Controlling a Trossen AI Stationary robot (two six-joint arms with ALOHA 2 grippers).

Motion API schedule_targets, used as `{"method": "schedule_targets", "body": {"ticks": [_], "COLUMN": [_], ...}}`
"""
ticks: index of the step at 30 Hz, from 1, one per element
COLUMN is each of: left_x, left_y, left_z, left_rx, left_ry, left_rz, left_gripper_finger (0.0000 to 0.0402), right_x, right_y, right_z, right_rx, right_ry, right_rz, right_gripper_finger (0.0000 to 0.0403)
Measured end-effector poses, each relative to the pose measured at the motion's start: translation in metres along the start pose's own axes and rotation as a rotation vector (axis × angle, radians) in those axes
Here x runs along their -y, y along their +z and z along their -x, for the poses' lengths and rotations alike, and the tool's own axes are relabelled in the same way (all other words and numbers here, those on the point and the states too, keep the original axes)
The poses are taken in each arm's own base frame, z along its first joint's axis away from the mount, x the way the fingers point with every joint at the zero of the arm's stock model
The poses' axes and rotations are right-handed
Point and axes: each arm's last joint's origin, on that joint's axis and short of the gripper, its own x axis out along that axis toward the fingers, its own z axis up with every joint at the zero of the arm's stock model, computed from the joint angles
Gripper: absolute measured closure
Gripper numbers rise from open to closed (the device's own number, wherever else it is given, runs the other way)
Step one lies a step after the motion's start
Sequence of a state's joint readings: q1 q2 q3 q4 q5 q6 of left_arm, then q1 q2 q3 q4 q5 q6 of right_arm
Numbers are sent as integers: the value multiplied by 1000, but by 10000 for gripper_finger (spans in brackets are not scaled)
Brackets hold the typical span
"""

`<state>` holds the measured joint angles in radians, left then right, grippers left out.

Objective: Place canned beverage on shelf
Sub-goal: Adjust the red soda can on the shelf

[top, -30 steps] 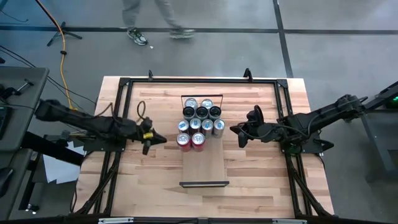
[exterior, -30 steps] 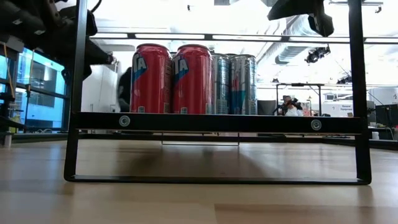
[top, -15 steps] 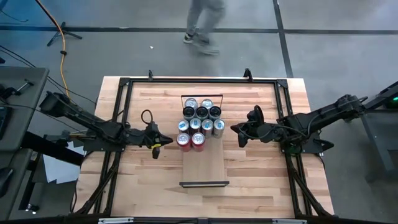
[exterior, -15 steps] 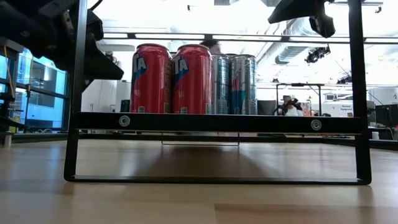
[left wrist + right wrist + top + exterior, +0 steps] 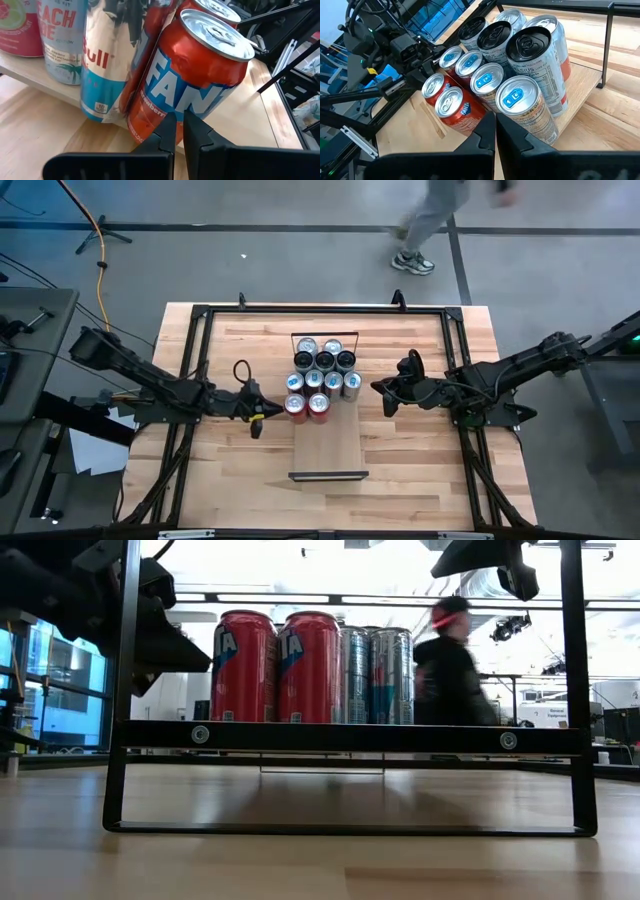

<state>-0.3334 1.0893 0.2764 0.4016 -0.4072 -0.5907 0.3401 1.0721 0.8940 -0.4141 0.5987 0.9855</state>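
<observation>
The shelf (image 5: 328, 445) is a narrow pale plank with a black rail at each short end. It stands raised above the tabletop, and several cans stand upright on its far half. Two red Fanta cans (image 5: 306, 408) stand nearest the free half; they also show in the low view (image 5: 277, 665). My left gripper (image 5: 272, 412) is shut and empty, just left of the left red can (image 5: 195, 85); I cannot tell whether it touches it. My right gripper (image 5: 378, 391) is shut and empty, right of the cans (image 5: 485, 85).
A black metal frame (image 5: 200, 315) runs round the tabletop's edges. The shelf's near half (image 5: 328, 450) is bare up to its near rail (image 5: 350, 737). A person (image 5: 430, 220) walks past beyond the table's far edge and also shows in the low view (image 5: 450, 670).
My left gripper has gone toward the table's right edge and a little toward its near edge, coming nearer the left red can. The cans have stayed put. A person has walked from left to right beyond the far edge.
</observation>
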Motion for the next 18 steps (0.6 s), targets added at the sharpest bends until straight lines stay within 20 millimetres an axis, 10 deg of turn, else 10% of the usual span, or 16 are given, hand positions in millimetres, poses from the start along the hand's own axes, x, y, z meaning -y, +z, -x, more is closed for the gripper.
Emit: {"method": "schedule_targets", "body": {"ticks": [18], "left_x": [1], "left_y": [-9], "left_z": [-14], "left_rx": [5], "left_ry": [17], "left_rz": [-3], "left_gripper_finger": [401], "right_x": [0], "right_y": [0], "right_z": [0], "right_rx": [0], "right_ry": [0], "right_rz": [7], "right_gripper_finger": [403]}}
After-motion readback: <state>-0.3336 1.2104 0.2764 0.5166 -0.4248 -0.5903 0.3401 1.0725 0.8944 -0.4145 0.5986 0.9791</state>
